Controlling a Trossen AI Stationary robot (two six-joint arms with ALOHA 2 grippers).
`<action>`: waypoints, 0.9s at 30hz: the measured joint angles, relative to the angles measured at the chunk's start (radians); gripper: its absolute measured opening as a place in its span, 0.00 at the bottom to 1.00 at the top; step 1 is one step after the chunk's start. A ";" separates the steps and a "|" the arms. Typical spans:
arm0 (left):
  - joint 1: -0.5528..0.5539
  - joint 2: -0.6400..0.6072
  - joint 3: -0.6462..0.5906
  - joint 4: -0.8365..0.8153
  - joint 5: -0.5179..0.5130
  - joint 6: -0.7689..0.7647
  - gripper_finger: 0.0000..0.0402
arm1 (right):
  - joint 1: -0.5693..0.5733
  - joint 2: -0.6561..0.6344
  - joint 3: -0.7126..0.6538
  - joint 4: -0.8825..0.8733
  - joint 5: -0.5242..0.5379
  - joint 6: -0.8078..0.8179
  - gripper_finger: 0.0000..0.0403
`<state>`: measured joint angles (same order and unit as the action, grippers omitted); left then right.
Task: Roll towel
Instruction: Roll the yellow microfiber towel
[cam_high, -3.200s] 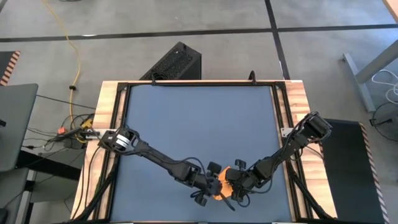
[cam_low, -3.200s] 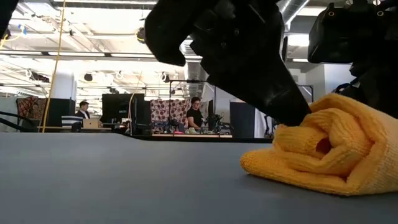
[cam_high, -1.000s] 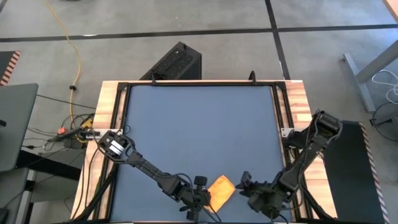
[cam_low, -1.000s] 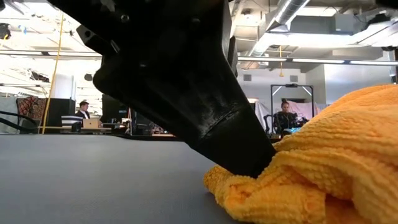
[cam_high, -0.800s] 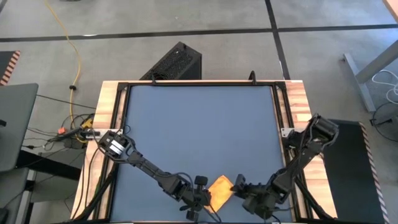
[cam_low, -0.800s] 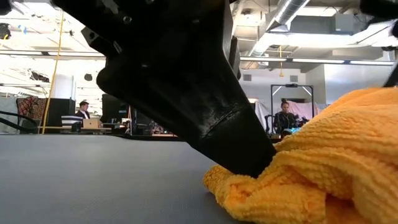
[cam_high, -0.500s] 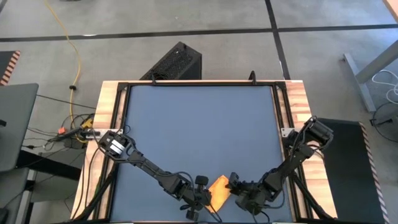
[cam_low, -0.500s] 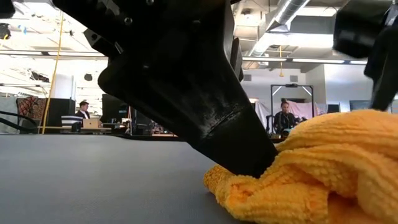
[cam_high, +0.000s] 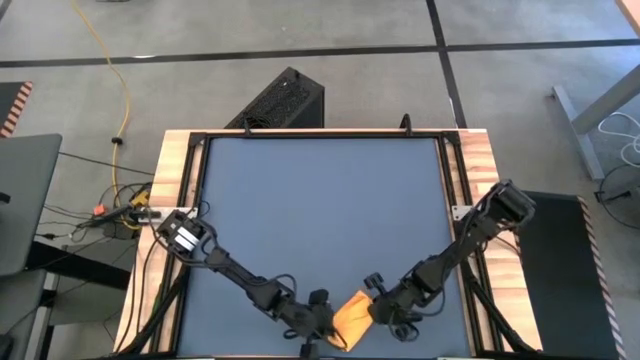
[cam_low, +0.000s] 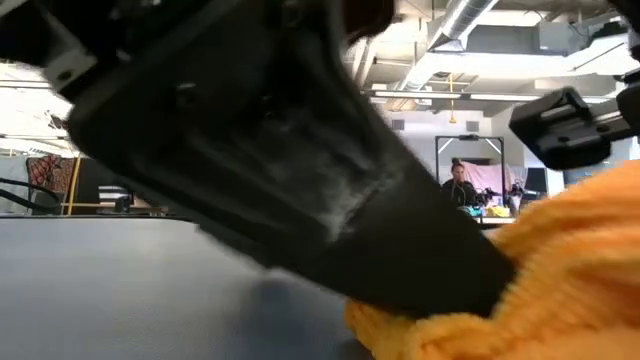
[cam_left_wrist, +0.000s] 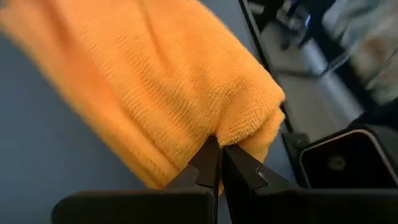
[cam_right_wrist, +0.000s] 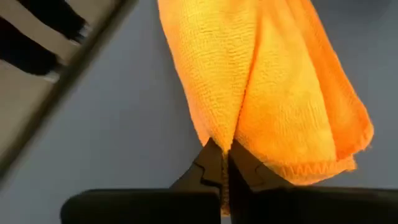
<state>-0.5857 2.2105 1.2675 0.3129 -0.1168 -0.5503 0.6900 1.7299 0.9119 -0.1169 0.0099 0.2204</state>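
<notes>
Now clamped on the bunched yellow-orange cloth towel (cam_high: 350, 315) at the near edge of the dark blue-grey table (cam_high: 320, 200): right gripper (cam_high: 373, 312), jaws wide a second ago. Left gripper (cam_high: 325, 322), jaws closed on the opposite end. Rolling likely resuming.

Low view: large dark arm body fills upper left and centre, tapering down-right to the left gripper (cam_low: 490, 290), whose tip meets the towel (cam_low: 560, 290). Towel bunched at lower right, resting on the blue-grey worktop (cam_low: 130, 290). Part of a second dark arm (cam_low: 575, 125) above the towel at right. A person (cam_low: 460, 185) in the room behind.
</notes>
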 joint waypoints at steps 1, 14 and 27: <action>-0.002 0.000 -0.030 0.055 0.000 -0.037 0.00 | -0.007 -0.001 0.000 0.007 -0.031 0.037 0.07; 0.008 -0.050 -0.075 0.050 0.038 -0.056 0.04 | -0.204 -0.001 0.000 0.046 -0.443 0.344 0.05; -0.011 -0.334 -0.077 -0.356 -0.252 0.104 0.10 | -0.340 0.031 0.000 0.028 -0.492 0.457 0.05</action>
<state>-0.5972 1.8765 1.1904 -0.0433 -0.3690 -0.4465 0.3502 1.7605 0.9115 -0.0889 -0.4820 0.6773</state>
